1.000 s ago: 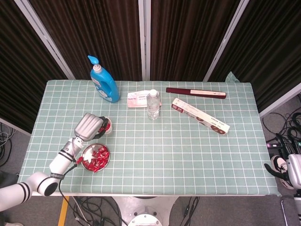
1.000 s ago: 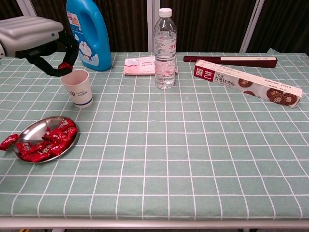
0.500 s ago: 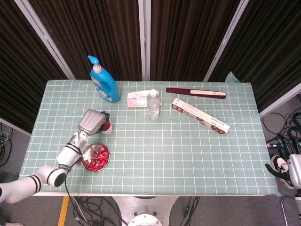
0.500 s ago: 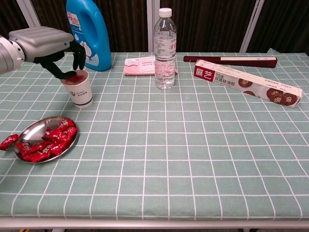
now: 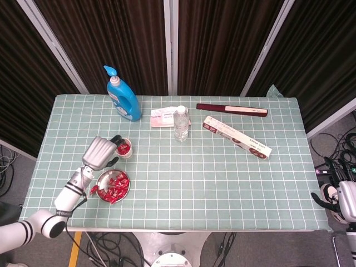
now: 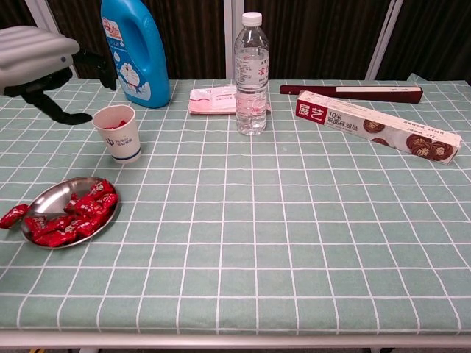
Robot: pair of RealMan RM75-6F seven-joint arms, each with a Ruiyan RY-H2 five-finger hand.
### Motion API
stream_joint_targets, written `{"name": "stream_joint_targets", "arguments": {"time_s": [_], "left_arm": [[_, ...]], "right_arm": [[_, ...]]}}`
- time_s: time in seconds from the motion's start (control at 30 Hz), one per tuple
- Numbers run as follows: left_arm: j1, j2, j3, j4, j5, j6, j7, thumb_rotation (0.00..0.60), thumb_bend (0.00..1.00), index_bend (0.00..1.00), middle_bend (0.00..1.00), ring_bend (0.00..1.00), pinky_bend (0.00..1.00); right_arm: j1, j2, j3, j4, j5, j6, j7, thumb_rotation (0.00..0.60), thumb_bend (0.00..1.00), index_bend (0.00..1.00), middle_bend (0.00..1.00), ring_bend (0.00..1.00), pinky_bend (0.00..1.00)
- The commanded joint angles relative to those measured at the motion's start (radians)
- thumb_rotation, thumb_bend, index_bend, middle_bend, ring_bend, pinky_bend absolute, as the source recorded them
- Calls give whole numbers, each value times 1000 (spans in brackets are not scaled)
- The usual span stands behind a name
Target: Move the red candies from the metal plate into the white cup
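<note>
The white cup [image 5: 125, 148] [image 6: 120, 134] stands at the table's left, with red candy showing inside its rim. In front of it the metal plate [image 5: 103, 179] [image 6: 44, 197] holds several red candies [image 5: 114, 186] [image 6: 73, 215]. One more red candy [image 6: 13, 215] lies on the cloth just left of the plate. My left hand [image 5: 100, 153] [image 6: 35, 62] hovers left of the cup, its fingers spread and holding nothing. My right hand [image 5: 337, 200] hangs off the table's right side, too small to read.
A blue detergent bottle [image 6: 135, 50] stands behind the cup. A water bottle [image 6: 252, 73] and a pink packet [image 6: 213, 99] are at centre back. A long white box [image 6: 377, 126] and a dark red box [image 6: 352, 92] lie at the right.
My left hand held a red candy over the cup, lowered it to the rim and let it go. It has now drawn back to the left, with its fingers spread.
</note>
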Motion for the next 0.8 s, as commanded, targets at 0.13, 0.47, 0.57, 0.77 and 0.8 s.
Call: {"name": "stream_joint_targets", "arguments": {"time_s": [0.13,0.47,0.57,0.77,0.8], "left_arm": [[52,27,110,-55,128,42,-36,600,288,438,455,880,1000],[35,-49,141,17,94,-88,55,600,290,440,457,880,1000],[38,-58,146,24,83,-102,81,600,290,439,458,879,1000],[52,-61,156,10,79,-101,107,600,289,440,458,879,1000],[53,-63,158,11,81,-101,109,600,289,440,458,879,1000]], "right_arm": [[2,-1,0,-7,-5,1,-8,600,114,59,136,5,295],[-4,6,-2,-17,0,6,-14,600,113,59,136,5,295],[-5,7,-2,-19,1,7,-15,600,114,59,136,5,296],[-3,7,-2,-25,-1,5,-23,600,113,59,136,5,296],[-2,8,-2,-26,-1,5,-24,600,114,59,136,5,296]]}}
